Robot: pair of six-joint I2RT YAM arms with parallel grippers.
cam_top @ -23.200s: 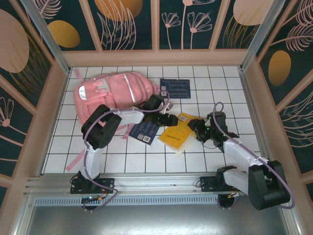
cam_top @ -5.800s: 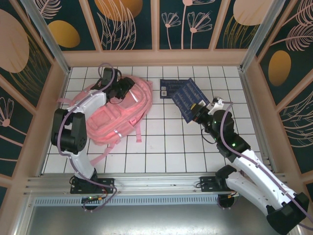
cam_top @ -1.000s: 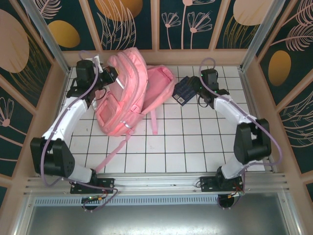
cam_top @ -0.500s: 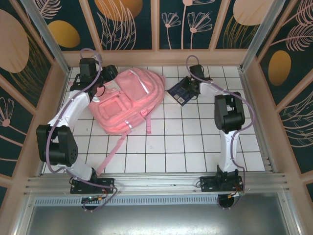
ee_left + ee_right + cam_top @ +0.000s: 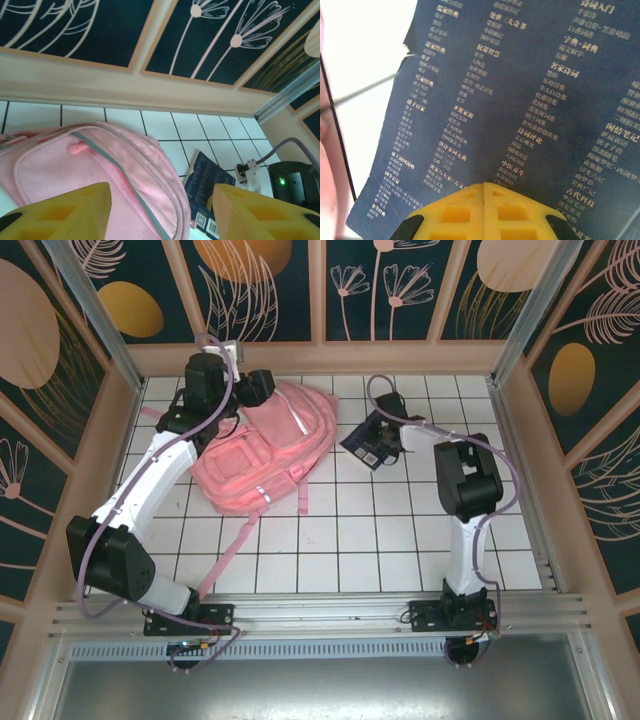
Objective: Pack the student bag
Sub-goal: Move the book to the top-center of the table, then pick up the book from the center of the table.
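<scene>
The student bag lies flat on the white tiles at the back left, pink with a grey stripe. Over its top end my left gripper hangs open. The left wrist view has the bag below and between my left gripper's spread yellow fingers, which touch nothing. A dark blue book with gold print lies just right of the bag, also seen as a book by the bag's edge. My right gripper is shut, its joined tips against the book's cover.
A wooden rail closes the back, and side walls box in the tiled floor. A long pink strap trails toward the near edge. My right arm's black link sits close beside the book.
My left gripper has opened and let go of the bag, which dropped from upright to flat. My right gripper has shut and shifted the book slightly toward the bag.
</scene>
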